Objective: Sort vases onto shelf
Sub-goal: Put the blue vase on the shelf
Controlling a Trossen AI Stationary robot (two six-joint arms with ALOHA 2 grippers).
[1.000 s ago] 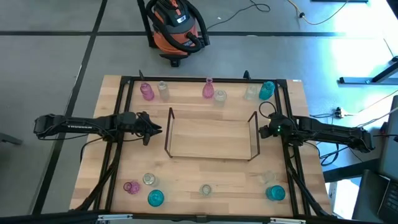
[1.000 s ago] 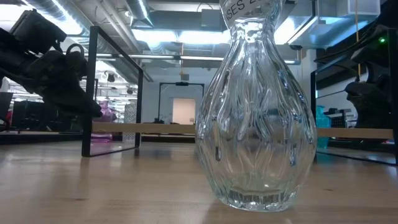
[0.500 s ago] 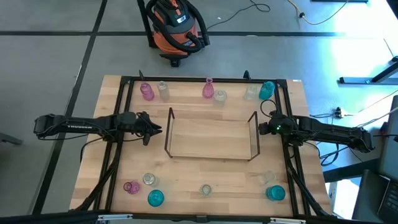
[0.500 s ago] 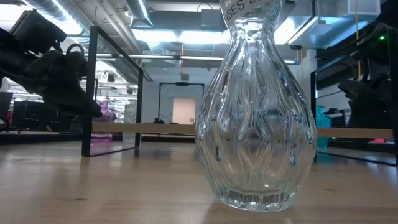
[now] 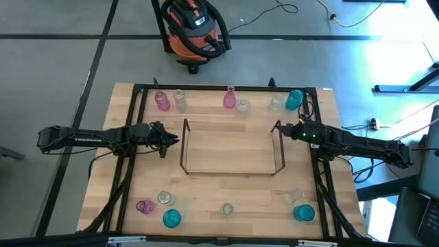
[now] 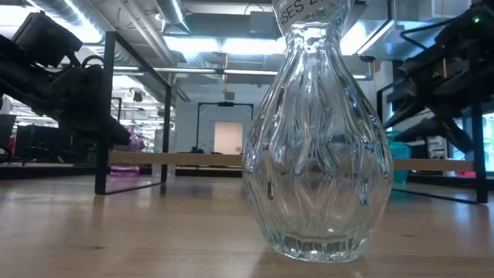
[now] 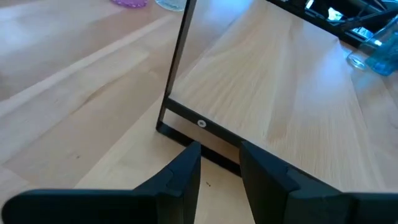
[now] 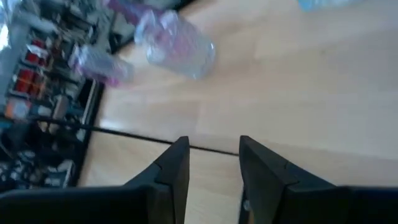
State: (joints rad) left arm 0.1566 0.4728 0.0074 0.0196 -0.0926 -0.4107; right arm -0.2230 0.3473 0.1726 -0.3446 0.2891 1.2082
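High view: I see the shelf standing empty at the middle of the bench, with no vase on it. The vases sit in two rows. Along the far edge I count a pink vase, a clear vase, a second pink vase, two more clear ones and a teal vase. Along the near edge there is a pink vase lying low, a teal vase, a clear vase at centre and another teal vase.

I find the left gripper just beside the left end of the shelf. From its wrist camera, the fingers stand slightly apart with nothing between them, close to the shelf's lower bar.

I find the right gripper at the right end of the shelf, near its upper corner. Its fingers are parted and hold nothing; a thin dark bar runs across just beyond them.

In the low view, the clear centre vase stands upright and fills the foreground.
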